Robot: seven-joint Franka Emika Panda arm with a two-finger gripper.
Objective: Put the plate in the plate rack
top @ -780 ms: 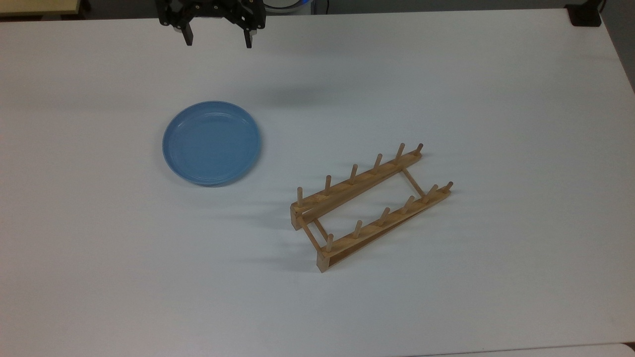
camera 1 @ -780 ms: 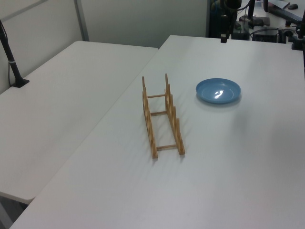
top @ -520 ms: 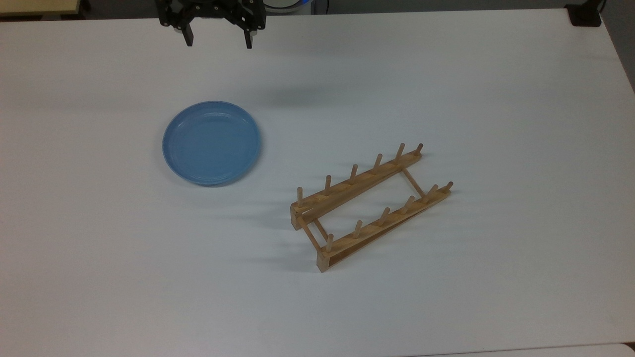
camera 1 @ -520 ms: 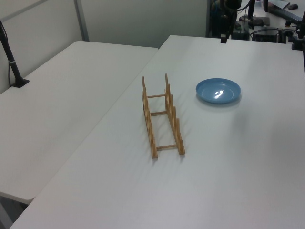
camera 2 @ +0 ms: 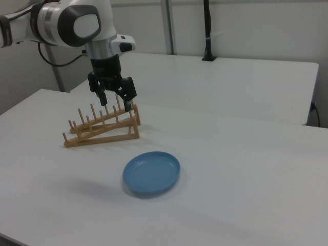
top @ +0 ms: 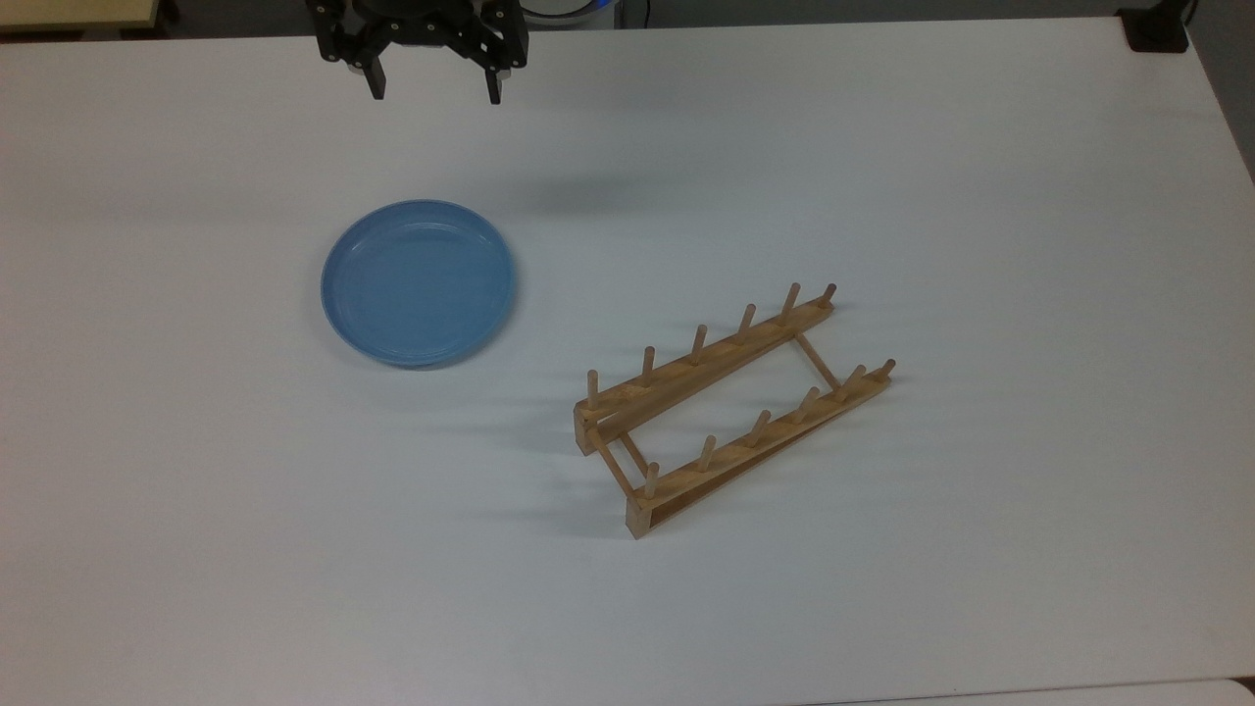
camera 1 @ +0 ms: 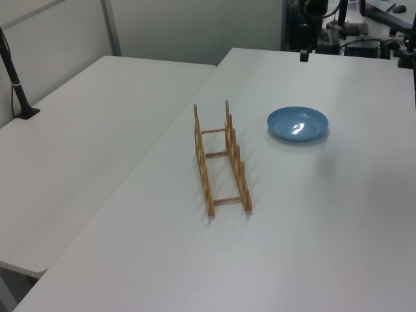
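Observation:
The light-blue plate (top: 419, 282) lies flat on the white table, left of centre in the top view, and nothing touches it. It also shows as the plate (camera 1: 298, 123) and the plate (camera 2: 151, 172). The wooden plate rack (top: 706, 361) stands slanted to the plate's lower right in the top view, with no dish between its pegs; the rack (camera 1: 237, 162) and rack (camera 2: 110, 134) match. My gripper (top: 433, 95) hangs open in the air near the table's far edge, well above and beyond the plate, holding nothing. In the right view the gripper (camera 2: 115, 104) appears in front of the rack.
A second white table (camera 1: 84, 117) adjoins this one on the left view's left, with a black post (camera 1: 16, 84) clamped at its edge. Dark equipment (camera 1: 364, 39) sits past the far edge. The table (top: 882, 147) offers wide bare surface around both objects.
The gripper has dropped slightly lower in the top view, a little toward the plate. Plate and rack have not moved.

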